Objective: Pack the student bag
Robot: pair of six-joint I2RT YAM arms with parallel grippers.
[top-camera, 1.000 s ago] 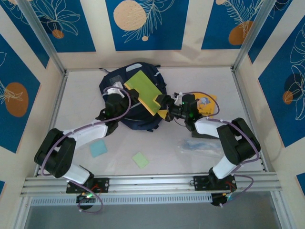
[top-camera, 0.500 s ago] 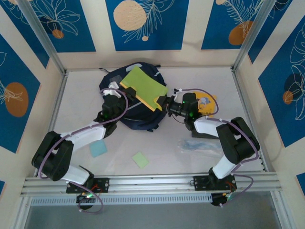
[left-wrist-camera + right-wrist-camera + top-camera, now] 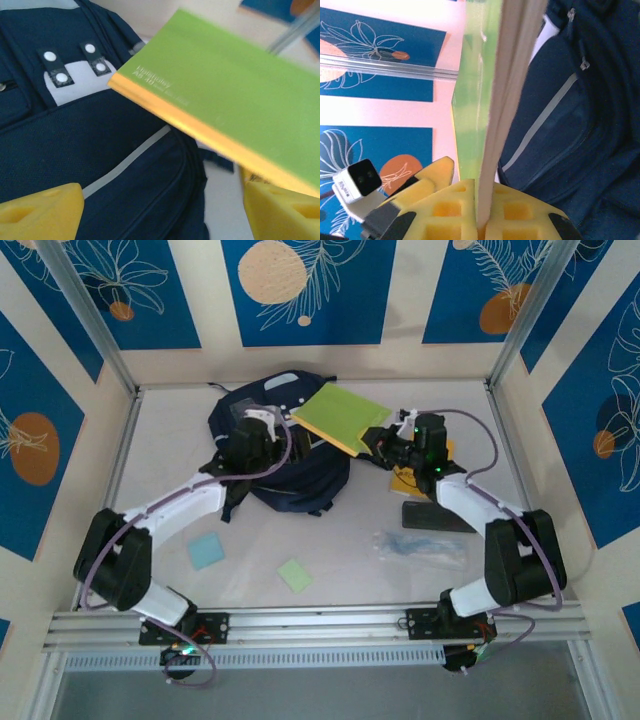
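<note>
The student bag (image 3: 285, 475) is a navy backpack with a light grey stripe, lying at the back of the table; in the left wrist view the bag (image 3: 100, 150) lies below the fingers. A green notebook (image 3: 340, 415) with an orange spine hangs tilted over the bag's right edge. My right gripper (image 3: 378, 440) is shut on its right end. In the right wrist view the yellow pads (image 3: 455, 210) pinch the notebook (image 3: 492, 100) edge-on, with the bag (image 3: 580, 125) behind. My left gripper (image 3: 262, 428) hovers open over the bag, its yellow fingertips (image 3: 40, 212) wide apart, and the notebook (image 3: 225, 100) is above and apart from them.
A blue sticky pad (image 3: 207, 551) and a green one (image 3: 295, 574) lie near the front. A black case (image 3: 438, 516) and a clear plastic pouch (image 3: 420, 545) sit at the right. A yellow item (image 3: 415, 478) lies under the right arm. Metal posts frame the table.
The right gripper shut on the notebook and carried it right and back, off the bag's top. The left gripper let go and opened.
</note>
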